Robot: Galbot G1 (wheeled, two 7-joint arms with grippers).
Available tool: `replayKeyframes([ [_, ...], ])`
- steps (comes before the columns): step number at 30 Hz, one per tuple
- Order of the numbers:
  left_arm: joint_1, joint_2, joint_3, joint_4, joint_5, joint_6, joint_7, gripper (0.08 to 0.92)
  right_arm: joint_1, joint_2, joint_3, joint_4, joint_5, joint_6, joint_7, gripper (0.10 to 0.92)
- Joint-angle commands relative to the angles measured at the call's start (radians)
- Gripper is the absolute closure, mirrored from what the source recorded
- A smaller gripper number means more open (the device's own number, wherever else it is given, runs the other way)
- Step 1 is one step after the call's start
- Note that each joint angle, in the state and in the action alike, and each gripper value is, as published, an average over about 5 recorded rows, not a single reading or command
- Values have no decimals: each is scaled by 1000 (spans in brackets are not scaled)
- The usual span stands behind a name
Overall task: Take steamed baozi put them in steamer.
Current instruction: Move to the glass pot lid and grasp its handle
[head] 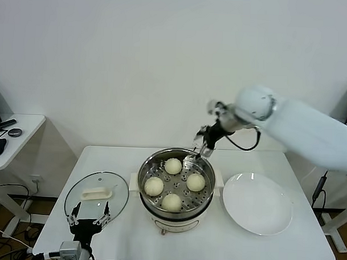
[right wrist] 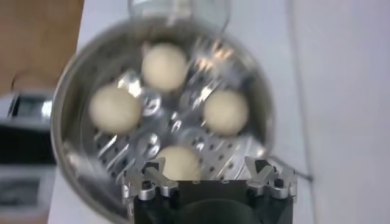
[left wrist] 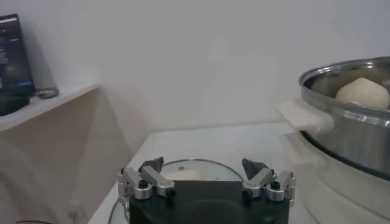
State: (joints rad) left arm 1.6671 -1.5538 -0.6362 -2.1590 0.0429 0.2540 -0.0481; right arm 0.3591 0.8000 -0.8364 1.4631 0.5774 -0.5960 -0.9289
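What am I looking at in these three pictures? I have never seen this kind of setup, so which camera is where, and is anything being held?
This is a two-armed robot at a white table. The wide picture comes from a camera on its head, looking down; the other two come from cameras on its wrists.

In the middle stands the steamer, a shiny steel pot, with four steamed baozi sitting apart on its perforated tray. The white plate on the robot's right is bare. The glass lid lies flat on the table on its left.

The right gripper hangs above the steamer's far rim, fingers open, holding nothing; its camera looks straight down into the pot. The left gripper waits low by the lid, also open and empty.

So all four buns are in the steamer.
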Motion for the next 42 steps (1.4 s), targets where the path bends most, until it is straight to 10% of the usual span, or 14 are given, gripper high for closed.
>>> replayKeyframes([
  [1, 14, -2, -6, -4, -34, -120, -9, 177, -683, -226, 838, 99, 163, 235, 486, 203],
  [9, -14, -1, -6, -9, -23, -143, -33, 177, -1322, 137, 1549, 166, 60, 382, 698, 203],
  [19, -106, 69, -70, 169, 349, -227, -122, 177, -1659, 503, 1696, 241, -8, 531, 822, 203],
  [33, -176, 390, 15, 429, 1385, -262, -95, 177, -1729, 543, 1691, 298, -33, 528, 823, 203],
  [42, -205, 347, 31, 488, 1427, -160, -122, 177, -1734, 549, 1689, 287, -55, 532, 816, 203],
])
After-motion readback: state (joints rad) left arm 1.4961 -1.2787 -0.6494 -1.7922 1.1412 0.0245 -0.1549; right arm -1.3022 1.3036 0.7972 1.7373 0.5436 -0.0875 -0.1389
